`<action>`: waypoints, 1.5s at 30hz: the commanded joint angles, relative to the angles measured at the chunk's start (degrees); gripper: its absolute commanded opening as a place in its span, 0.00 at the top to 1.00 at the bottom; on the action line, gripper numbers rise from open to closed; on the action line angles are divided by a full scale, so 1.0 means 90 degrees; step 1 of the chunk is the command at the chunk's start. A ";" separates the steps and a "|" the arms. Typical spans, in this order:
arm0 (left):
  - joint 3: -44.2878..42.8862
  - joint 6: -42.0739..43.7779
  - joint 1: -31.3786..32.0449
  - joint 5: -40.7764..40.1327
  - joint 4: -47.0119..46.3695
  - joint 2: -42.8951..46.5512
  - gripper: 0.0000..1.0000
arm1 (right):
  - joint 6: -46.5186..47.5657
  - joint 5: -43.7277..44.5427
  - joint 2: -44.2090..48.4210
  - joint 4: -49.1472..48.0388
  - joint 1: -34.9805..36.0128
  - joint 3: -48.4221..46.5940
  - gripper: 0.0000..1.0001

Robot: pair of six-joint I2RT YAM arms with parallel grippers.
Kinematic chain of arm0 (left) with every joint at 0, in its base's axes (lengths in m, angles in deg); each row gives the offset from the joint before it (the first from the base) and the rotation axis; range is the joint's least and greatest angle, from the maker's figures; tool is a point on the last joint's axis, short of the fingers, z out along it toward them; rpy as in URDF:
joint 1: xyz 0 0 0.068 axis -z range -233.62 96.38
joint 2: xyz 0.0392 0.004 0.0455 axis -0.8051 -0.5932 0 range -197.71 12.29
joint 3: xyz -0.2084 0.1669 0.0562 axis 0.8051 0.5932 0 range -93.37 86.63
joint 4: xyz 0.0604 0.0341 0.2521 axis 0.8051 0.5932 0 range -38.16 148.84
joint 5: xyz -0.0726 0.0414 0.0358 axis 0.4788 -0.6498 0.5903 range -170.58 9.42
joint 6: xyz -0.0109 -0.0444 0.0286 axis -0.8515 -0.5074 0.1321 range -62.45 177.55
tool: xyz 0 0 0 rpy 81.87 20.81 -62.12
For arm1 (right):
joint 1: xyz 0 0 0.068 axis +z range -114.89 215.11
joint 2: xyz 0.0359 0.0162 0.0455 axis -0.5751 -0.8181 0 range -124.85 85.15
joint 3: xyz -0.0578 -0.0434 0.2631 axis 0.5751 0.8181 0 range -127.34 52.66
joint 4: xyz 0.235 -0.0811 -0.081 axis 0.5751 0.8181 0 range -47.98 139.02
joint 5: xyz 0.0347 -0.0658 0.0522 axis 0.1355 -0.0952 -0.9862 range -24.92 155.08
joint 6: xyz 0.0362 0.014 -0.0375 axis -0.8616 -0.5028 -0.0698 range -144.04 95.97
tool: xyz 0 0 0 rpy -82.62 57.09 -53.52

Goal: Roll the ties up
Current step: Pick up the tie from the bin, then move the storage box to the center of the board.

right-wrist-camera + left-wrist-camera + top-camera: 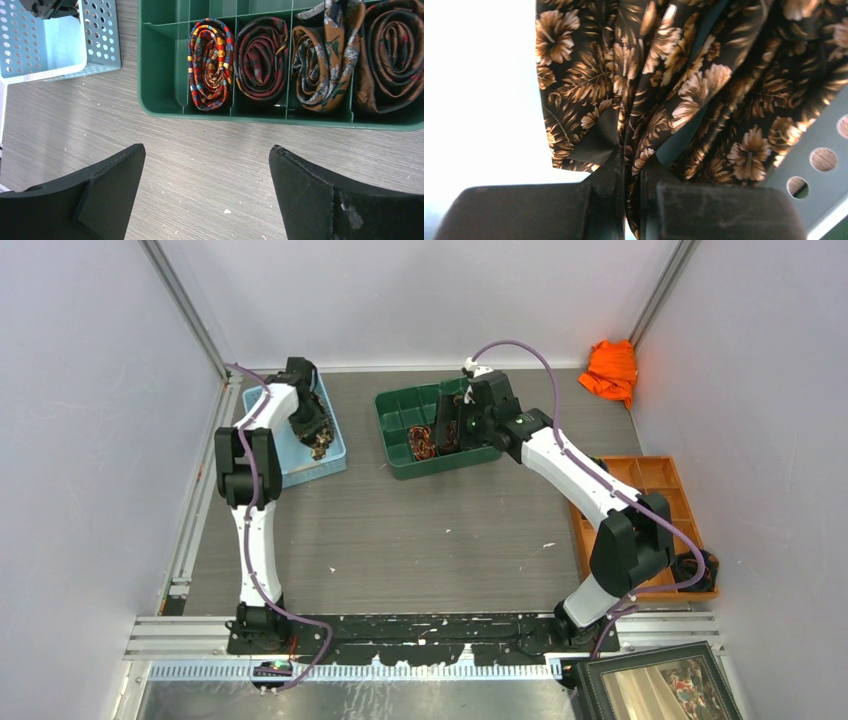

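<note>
The left arm rises from its base at the near edge, bends at the elbow and reaches to the far left corner of the table (pixel 420 540), where its wrist points down into the blue basket (pixel 335 462). The left gripper (pixel 633 165) is narrow, and its two fingers (pixel 611 170) pinch a fold of a loose tie (pixel 684 90), dark brown with tan leaves and flowers. The cloth hangs in soft folds in front of the wrist camera, and the perforated wall of the basket shows at the right edge of that view. The right arm goes up from its base on the right side, bends near the orange tray (pixel 660 475) and stretches its forearm to the left and away, toward the green tray (pixel 165 65). The right gripper (pixel 206 150) stands wide apart and holds nothing; in its wrist view the fingers are over the bare table, just beside the wall of the green tray. In this tray four rolled ties (pixel 210 64) sit as coils, each one in its own compartment, side by side. An orange cloth (pixel 611 370) lies in the far right corner, well apart from both arms
</note>
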 commanded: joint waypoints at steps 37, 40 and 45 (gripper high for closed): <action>0.3154 0.0031 0.1730 0.0103 0.0340 0.8194 1.00 | -0.0238 0.0367 -0.3765 0.1615 0.0005 -0.3510 0.02; 0.3773 -0.0080 0.1905 0.0172 0.0632 0.8731 1.00 | -0.0148 0.0271 -0.4007 0.1811 -0.0033 -0.4182 0.02; 0.4799 -0.0356 0.2173 0.0591 0.0951 0.9315 1.00 | -0.0476 -0.0205 -0.2672 0.0861 -0.0022 -0.2979 0.03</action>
